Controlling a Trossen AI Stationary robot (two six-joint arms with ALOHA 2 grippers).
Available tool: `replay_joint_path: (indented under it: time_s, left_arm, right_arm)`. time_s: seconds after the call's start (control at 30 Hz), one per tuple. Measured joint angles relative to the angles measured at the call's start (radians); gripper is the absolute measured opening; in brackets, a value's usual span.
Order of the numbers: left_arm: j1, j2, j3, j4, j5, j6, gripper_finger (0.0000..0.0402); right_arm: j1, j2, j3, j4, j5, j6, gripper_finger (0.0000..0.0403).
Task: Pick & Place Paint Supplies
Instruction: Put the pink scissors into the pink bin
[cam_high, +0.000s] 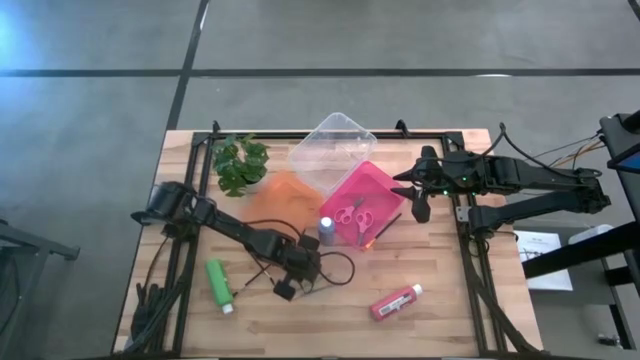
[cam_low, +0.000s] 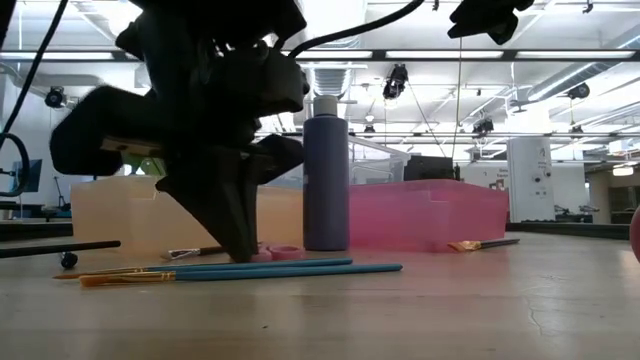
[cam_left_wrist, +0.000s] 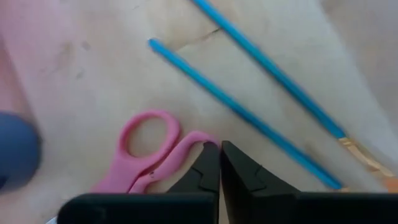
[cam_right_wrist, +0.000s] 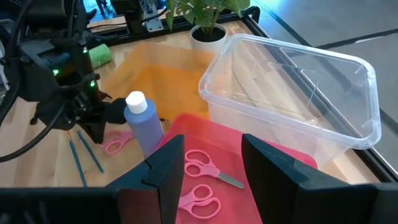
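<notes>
Small pink-handled scissors (cam_left_wrist: 146, 155) lie flat on the table next to the upright blue-purple bottle (cam_high: 327, 230). My left gripper (cam_left_wrist: 219, 149) is shut, its tips down at the scissors' handle loops. Two blue paintbrushes (cam_left_wrist: 242, 112) lie on the wood just beyond. A green bottle (cam_high: 219, 285) and a red bottle (cam_high: 396, 302) lie on their sides near the front edge. Two more scissors (cam_right_wrist: 205, 165) lie in the pink tray (cam_high: 375, 185). My right gripper (cam_right_wrist: 214, 177) hovers open above that tray's right side, with nothing between its fingers. My left gripper comes steeply from above and its shut fingertips (cam_left_wrist: 208, 158) stand at the rim of one handle loop (cam_left_wrist: 194, 142) of the scissors. No pink shows between the fingers, so I cannot tell whether they touch it. The scissors lie flat on the table.
An orange tray (cam_high: 285, 195), a clear plastic container (cam_high: 332, 148) and a leafy plant (cam_high: 240, 165) stand at the back. A brush (cam_low: 485, 243) lies flat on the table at the pink tray's edge. A black cable (cam_high: 340, 268) loops above the table by the left arm.
</notes>
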Motion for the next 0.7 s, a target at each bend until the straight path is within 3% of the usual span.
replay_joint_path:
  time_s: [0.33,0.7]
  left_arm:
    - [-0.024,-0.004,0.113,-0.070,0.011,-0.031,0.0000]
    - [-0.035,-0.040,0.115,-0.076,0.005,-0.079,0.0002]
  right_arm:
    - [0.020,0.000,0.000,-0.001,0.000,0.008,0.0157]
    - [0.046,0.000,-0.005,-0.007,0.010,0.015,0.0157]
